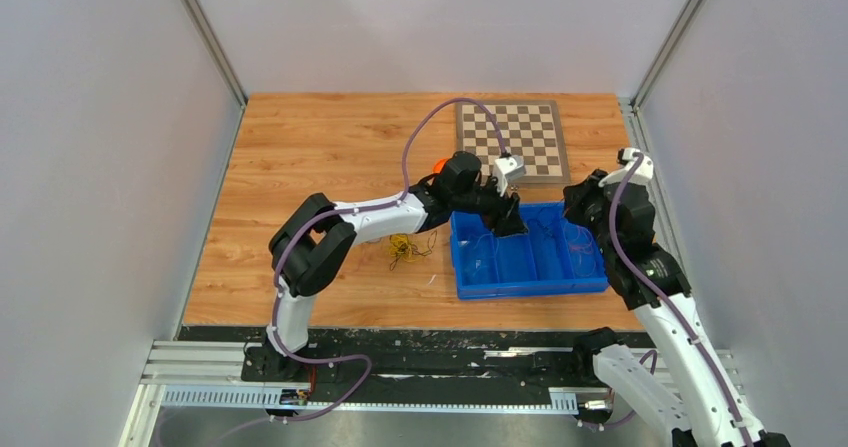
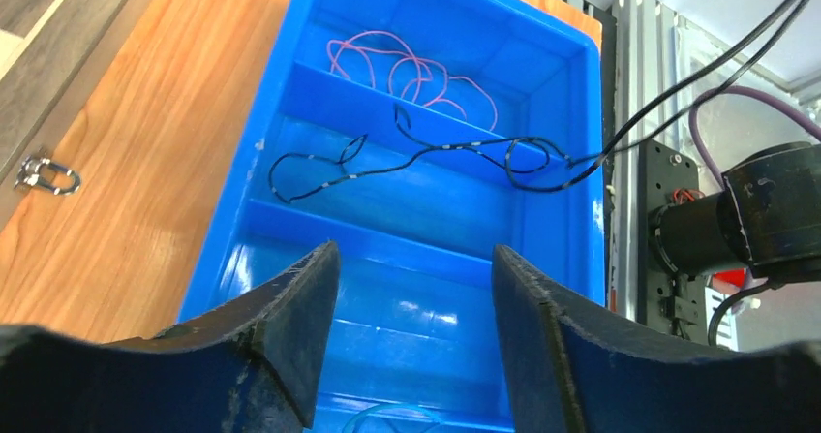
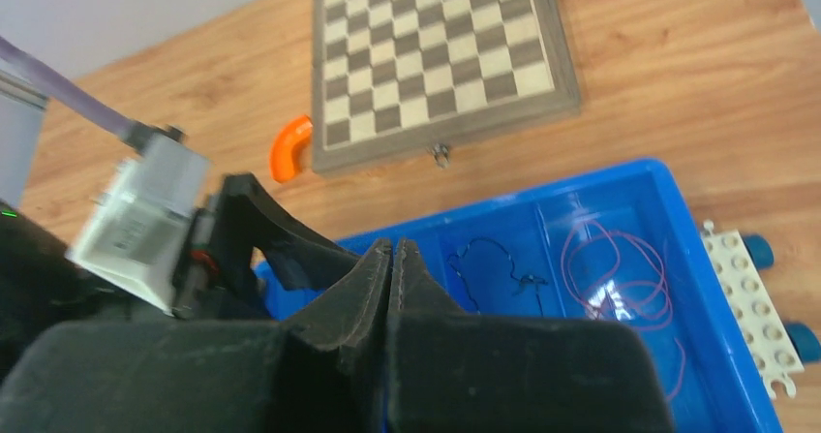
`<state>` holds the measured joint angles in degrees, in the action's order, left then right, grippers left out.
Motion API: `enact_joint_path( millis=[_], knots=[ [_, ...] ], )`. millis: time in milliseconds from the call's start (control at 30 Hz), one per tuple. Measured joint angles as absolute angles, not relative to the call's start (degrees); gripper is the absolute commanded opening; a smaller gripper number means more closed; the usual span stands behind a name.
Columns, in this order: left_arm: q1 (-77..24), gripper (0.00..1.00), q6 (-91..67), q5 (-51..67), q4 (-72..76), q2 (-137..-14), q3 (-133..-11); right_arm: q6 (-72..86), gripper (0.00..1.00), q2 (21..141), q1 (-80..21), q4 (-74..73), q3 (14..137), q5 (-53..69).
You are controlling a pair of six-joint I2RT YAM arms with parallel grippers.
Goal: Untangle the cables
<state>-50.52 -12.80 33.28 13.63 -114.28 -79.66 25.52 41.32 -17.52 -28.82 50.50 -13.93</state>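
Above the blue bin's point(image 1: 530, 287) left end, left gripper point(image 2: 416, 259) stands parted and empty, right gripper point(image 3: 392, 251) closed.

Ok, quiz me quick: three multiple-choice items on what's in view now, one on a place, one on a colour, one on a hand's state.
1. Where does the yellow cable tangle lie?
A. on the table, left of the blue tray
B. inside the blue tray
C. on the chessboard

2. What colour is the cable in the end compartment, next to the one holding the black cable?
A. green
B. pink
C. white

3. How is the right hand?
A. wide open
B. clamped on the chessboard's latch
C. shut, fingers pressed together

Answers:
1 A: the top view shows the tangle on bare wood beside the tray.
2 B: the left wrist view shows the pink cable looped behind the divider.
3 C: the right wrist view shows no gap between its fingers.
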Motion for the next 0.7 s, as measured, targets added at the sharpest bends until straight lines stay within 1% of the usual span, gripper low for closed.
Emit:
enact_joint_path(
  millis=[67, 200, 400, 433, 467, 700],
  knots=[
    [-49.8, 0.76, -13.7, 33.5, 13.7, -114.3, -79.3, 26.1, 0.00, 42.0, -17.3, -29.1, 48.8, -14.3],
    [-47.8, 0.82, -15.2, 33.6, 14.5, -113.0, -76.4, 27.6, 0.00, 43.6, -15.4, -29.6, 45.4, -14.4],
    [-45.5, 0.93, -16.7, 33.6, 13.2, -106.5, -70.8, 29.3, 0.00, 46.7, -11.3, -28.4, 41.4, -12.2],
    [-45.3, 0.97, -17.0, 33.6, 12.8, -104.9, -70.4, 29.3, 0.00, 47.5, -10.8, -27.3, 40.4, -11.5],
    [-45.2, 0.99, -17.3, 33.7, 12.4, -103.3, -70.1, 29.0, 0.00, 48.1, -10.5, -26.2, 39.6, -11.1],
    [-44.4, 1.00, -17.3, 34.7, 8.3, -92.0, -68.8, 21.6, 0.00, 54.0, -9.2, -13.8, 32.4, -7.4]
  ],
)
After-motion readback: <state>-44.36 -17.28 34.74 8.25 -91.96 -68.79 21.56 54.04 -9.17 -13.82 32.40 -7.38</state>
